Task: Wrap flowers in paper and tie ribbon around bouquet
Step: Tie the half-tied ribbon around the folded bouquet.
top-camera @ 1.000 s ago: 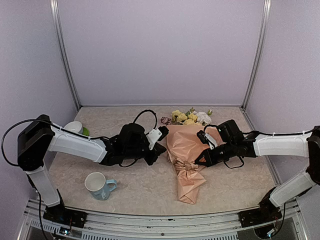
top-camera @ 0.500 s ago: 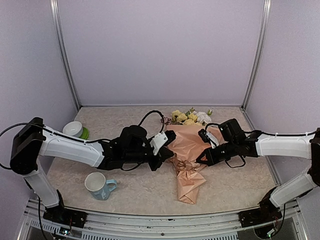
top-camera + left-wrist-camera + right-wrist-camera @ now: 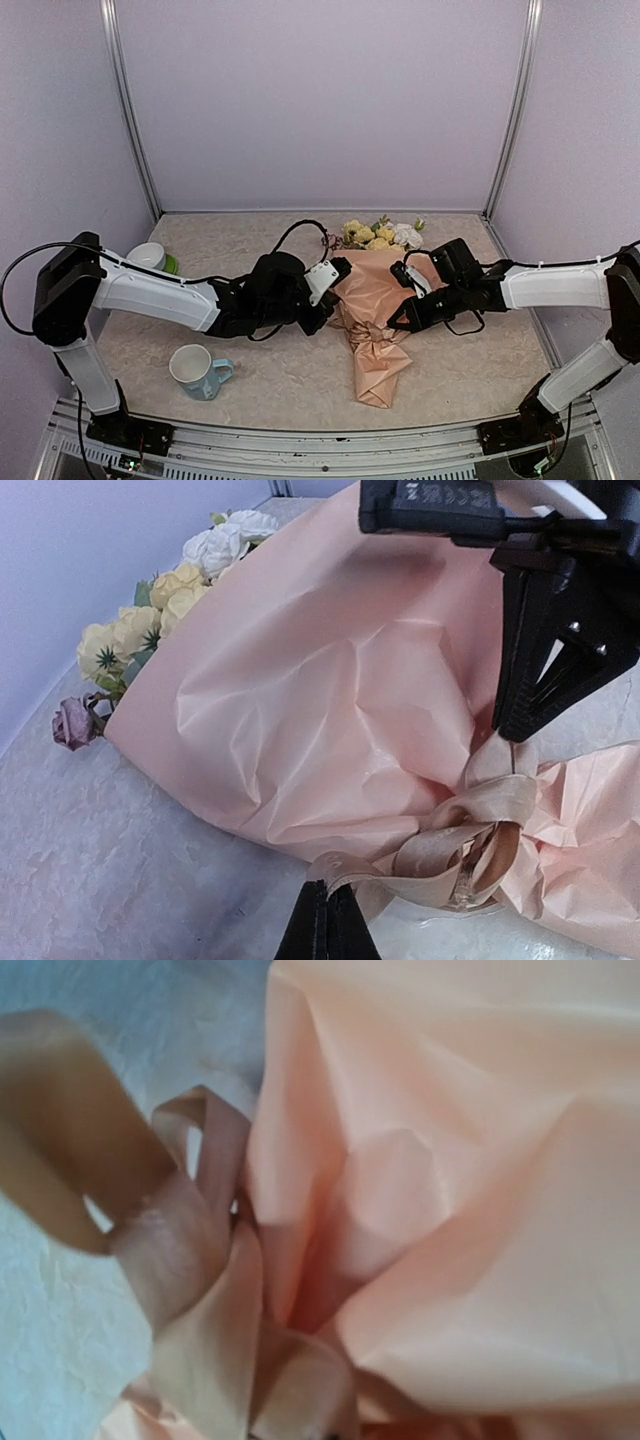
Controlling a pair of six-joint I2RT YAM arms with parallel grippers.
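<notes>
A: Left tool [image 3: 324, 922]?
B: Clenched on a tail of the ribbon [image 3: 470, 825], low over the worktop [image 3: 120, 860]. It has moved in toward the waist of the bouquet [image 3: 372, 300] over the last second.
A: Right tool [image 3: 510, 730]?
B: Clenched too. The tip looks pinched on the ribbon at the knot, from the opposite side. It has barely shifted.
A: Bouquet?
B: Lying flat mid-worktop, paper [image 3: 330, 690] coned round the stems, flowers [image 3: 170, 590] poking out the far end. The ribbon is at the neck, loops loose.
A: Meaning?
B: Wrap done, tying stage. Left closing in slackens its strand, so I judge the knot formed but not yet cinched.
</notes>
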